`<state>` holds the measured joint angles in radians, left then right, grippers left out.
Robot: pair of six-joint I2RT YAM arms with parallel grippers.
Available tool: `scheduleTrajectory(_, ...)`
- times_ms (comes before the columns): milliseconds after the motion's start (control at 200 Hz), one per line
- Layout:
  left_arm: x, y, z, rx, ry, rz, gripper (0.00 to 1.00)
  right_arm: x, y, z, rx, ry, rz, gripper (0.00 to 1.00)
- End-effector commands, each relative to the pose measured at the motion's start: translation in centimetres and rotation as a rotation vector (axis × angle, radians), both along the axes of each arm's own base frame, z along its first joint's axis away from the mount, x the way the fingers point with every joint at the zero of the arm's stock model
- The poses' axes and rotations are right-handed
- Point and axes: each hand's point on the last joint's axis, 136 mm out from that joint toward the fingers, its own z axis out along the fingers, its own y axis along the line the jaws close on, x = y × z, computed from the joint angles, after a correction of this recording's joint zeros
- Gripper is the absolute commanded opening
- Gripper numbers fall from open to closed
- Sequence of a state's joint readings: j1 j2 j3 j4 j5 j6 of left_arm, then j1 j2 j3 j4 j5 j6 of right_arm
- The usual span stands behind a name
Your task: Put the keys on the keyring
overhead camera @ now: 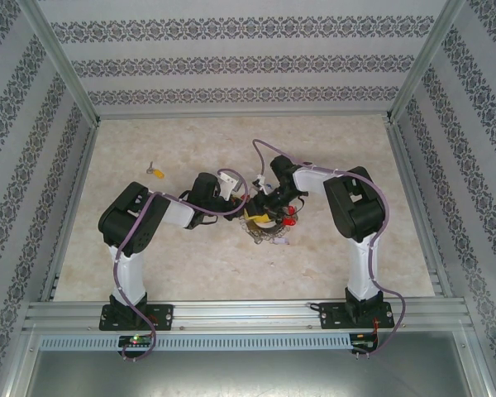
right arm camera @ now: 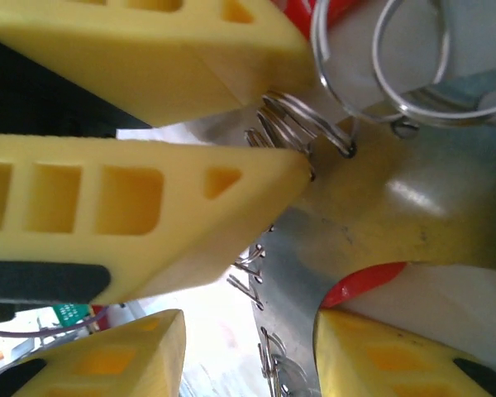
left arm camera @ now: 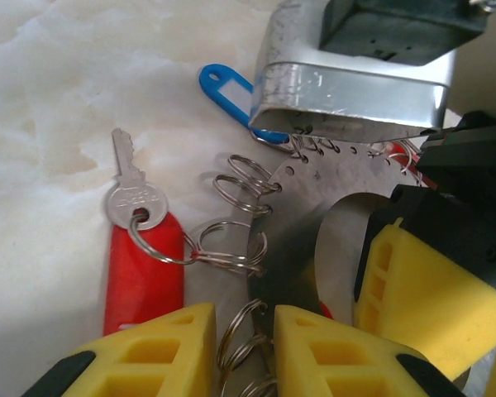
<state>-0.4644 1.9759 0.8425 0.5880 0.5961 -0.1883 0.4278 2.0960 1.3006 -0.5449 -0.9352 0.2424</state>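
Observation:
The keyring (left arm camera: 306, 198) (overhead camera: 269, 233) is a flat grey band punched with holes and hung with small split rings; it lies at mid-table between both arms. My left gripper (left arm camera: 244, 318) is part open at its rim among the split rings; in the right wrist view its fingertips (right arm camera: 264, 178) are apart at that edge. My right gripper (right arm camera: 248, 331) is open and straddles the band (right arm camera: 372, 223), its right finger against the inner side. One yellow-headed key (overhead camera: 155, 171) lies alone on the table, far left of the grippers. A silver key (left arm camera: 132, 197) with a red tag (left arm camera: 142, 277) hangs from the ring.
A blue tag (left arm camera: 227, 89) sits at the ring's far edge, below the shiny silver metal camera housing on my right arm. Another red tag (right arm camera: 365, 284) shows under the band. The marble tabletop (overhead camera: 190, 248) is walled on three sides, with a metal rail along the near edge.

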Motion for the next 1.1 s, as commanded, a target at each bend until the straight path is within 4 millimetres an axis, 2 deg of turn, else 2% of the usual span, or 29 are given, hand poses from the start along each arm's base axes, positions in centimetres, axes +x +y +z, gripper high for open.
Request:
scheduleTrajectory(0, -3.0, 1.4, -6.3, 0.123, 0.195, -0.001, 0.23, -0.1, 1.9, -0.9, 0.074, 0.020, 0.016, 0.45)
scheduleTrajectory(150, -3.0, 1.3, -6.0, 0.118, 0.194, -0.002, 0.22, 0.6, 2.8, -0.2, 0.141, 0.018, -0.013, 0.44)
scheduleTrajectory(320, -2.8, 1.1, -4.6, 0.097, 0.187, 0.004, 0.21, 0.7, 3.2, 0.1, 0.186, 0.031, -0.031, 0.42)
scheduleTrajectory(450, -1.3, 1.3, -2.0, 0.013, 0.186, 0.048, 0.22, 0.7, 3.2, 0.6, 0.216, 0.029, -0.044, 0.40)
scheduleTrajectory(600, 1.6, 3.1, 1.6, -0.172, 0.275, 0.166, 0.25, 0.5, 3.0, 0.1, 0.199, 0.026, -0.055, 0.40)
scheduleTrajectory(694, 2.0, 4.2, 2.9, -0.240, 0.317, 0.210, 0.28, 0.7, 2.8, -0.7, 0.174, 0.027, -0.066, 0.39)
scheduleTrajectory(834, 0.9, 5.7, 4.1, -0.310, 0.418, 0.263, 0.33, 0.8, 2.6, -1.3, 0.148, 0.020, -0.075, 0.39)
scheduleTrajectory(929, -1.0, 7.0, 3.7, -0.288, 0.547, 0.301, 0.33, 0.9, 2.5, -1.3, 0.134, 0.014, -0.079, 0.40)
scheduleTrajectory(1099, -5.4, 5.8, 3.7, -0.274, 0.728, 0.159, 0.31, 1.2, 2.6, -1.9, 0.117, 0.018, -0.092, 0.40)
